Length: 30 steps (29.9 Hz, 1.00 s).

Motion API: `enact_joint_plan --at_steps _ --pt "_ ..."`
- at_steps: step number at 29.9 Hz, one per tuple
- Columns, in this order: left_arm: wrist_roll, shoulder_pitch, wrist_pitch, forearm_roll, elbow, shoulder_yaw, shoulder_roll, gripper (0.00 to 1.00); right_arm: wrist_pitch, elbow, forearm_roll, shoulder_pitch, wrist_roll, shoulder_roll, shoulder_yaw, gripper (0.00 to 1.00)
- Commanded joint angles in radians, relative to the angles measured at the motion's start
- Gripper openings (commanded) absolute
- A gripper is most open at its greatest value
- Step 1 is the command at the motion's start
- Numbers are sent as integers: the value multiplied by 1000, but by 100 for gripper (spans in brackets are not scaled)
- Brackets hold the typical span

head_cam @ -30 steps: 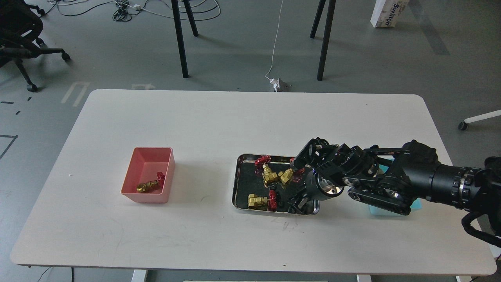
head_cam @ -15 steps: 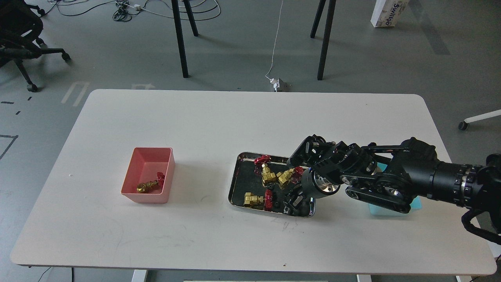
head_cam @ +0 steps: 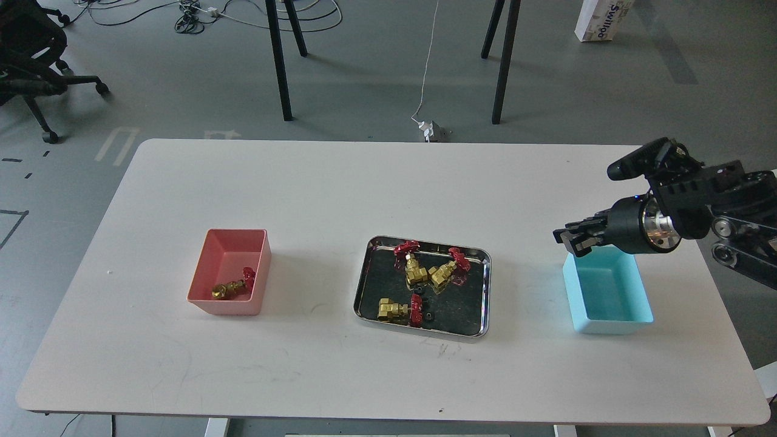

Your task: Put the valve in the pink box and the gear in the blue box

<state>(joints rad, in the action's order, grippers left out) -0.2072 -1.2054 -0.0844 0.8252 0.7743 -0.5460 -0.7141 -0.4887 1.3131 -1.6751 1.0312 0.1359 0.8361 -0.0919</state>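
The pink box (head_cam: 209, 279) stands at the table's left with one brass valve (head_cam: 232, 286) with a red handwheel lying in it. Three more valves (head_cam: 416, 272) lie in the steel tray (head_cam: 482, 291) at the middle. A tiny black gear (head_cam: 430, 317) lies near the tray's front edge. The blue box (head_cam: 607, 303) stands at the right, and its visible floor looks bare. My right gripper (head_cam: 564, 238) hovers over the blue box's far left corner, pointing left. Its dark fingers are close together, and I cannot tell whether they hold anything. My left gripper is out of view.
The white table (head_cam: 340, 194) spreads wide around the three containers. My right arm (head_cam: 686, 209) comes in from the right edge above the blue box. Chair and table legs stand on the floor beyond the far edge.
My right gripper has lifted out of the steel tray and swung right to above the blue box. The tray, shoved left half a second ago, sits slightly skewed. The blue box now shows mostly.
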Motion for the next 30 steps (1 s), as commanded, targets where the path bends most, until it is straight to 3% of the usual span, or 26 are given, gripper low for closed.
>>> enact_joint_plan --at_steps 1,9,11,13,14,18,22,24,27,30 --pt "0 -6 0 0 0 0 1 91 0 21 -3 -86 1 75 -6 12" --pt "0 -10 0 0 0 0 1 91 0 15 -14 -154 -1 83 -5 15" --pt "0 -10 0 0 0 0 1 91 0 14 -14 -158 -1 83 -8 30" --pt "0 -10 0 0 0 0 1 91 0 9 -12 -161 -5 83 -9 69" --pt "0 -10 0 0 0 0 1 91 0 8 -11 -166 -5 83 -12 77" --pt "2 -10 2 0 0 0 1 91 0 6 3 -171 -7 83 -40 85" --pt "2 -11 2 0 0 0 2 91 0 3 113 -168 -18 71 -271 89" --pt "3 -11 2 0 0 0 2 91 0 -41 278 -172 -60 52 -455 89" --pt "6 -19 3 0 0 -2 18 91 0 -150 463 -165 -169 -50 -645 88" --pt "26 -46 3 3 0 3 57 91 174 -280 561 -117 -249 -147 -747 88"
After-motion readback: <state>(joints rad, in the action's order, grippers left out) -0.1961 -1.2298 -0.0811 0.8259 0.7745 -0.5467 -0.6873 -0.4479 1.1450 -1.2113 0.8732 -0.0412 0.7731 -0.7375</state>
